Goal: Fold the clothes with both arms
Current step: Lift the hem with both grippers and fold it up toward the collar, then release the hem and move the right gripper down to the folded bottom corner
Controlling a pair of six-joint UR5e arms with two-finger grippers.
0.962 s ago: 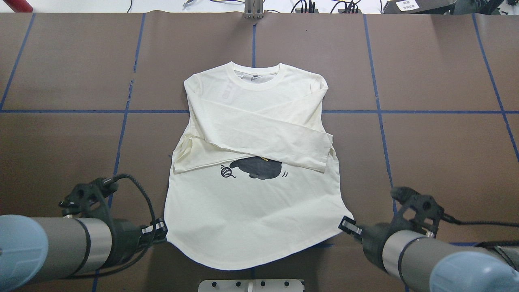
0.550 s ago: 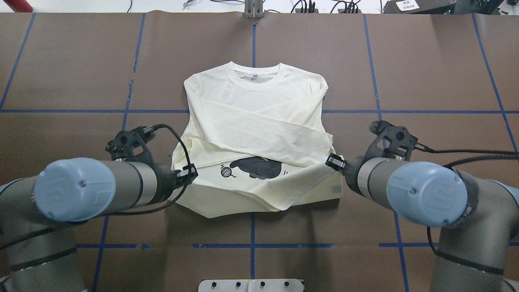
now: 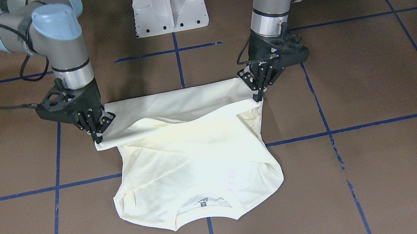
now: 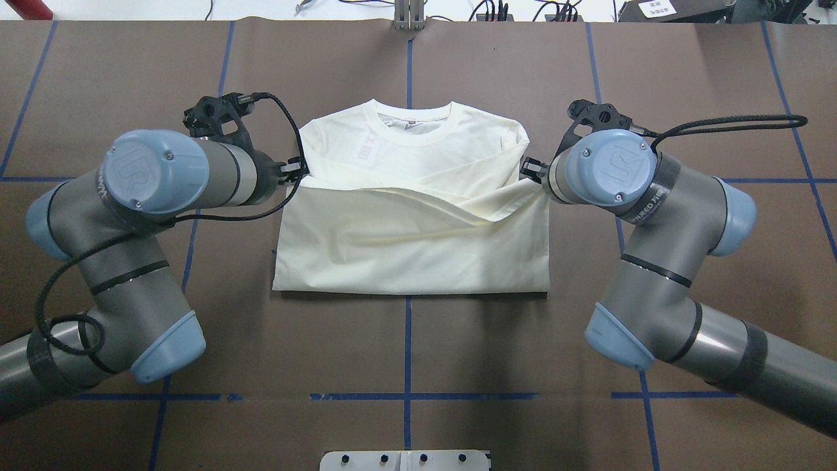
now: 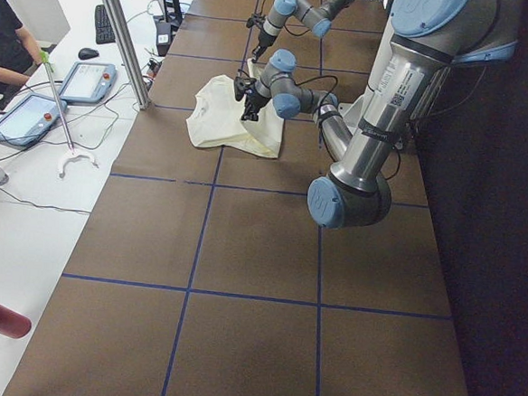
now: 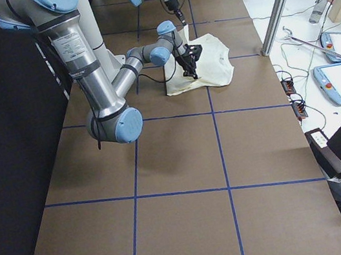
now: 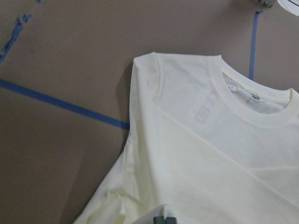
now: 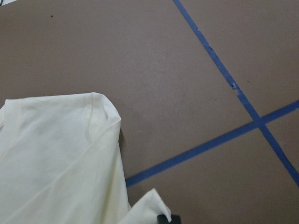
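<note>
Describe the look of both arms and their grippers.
Both the left arm and right arm are grey-silver tubes with light-blue joint caps bearing UR logos. Black braided cables run to the wrists. The left gripper and right gripper are black with slim jaws.

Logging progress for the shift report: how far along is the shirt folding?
Done: no sleeve sticks out, and the T-shirt lies with its lower half doubled over the chest, plain side up. In hand: the left gripper and right gripper each pinch a hem corner short of the collar. Left: lay the hem down, let go, perhaps fold again.
</note>
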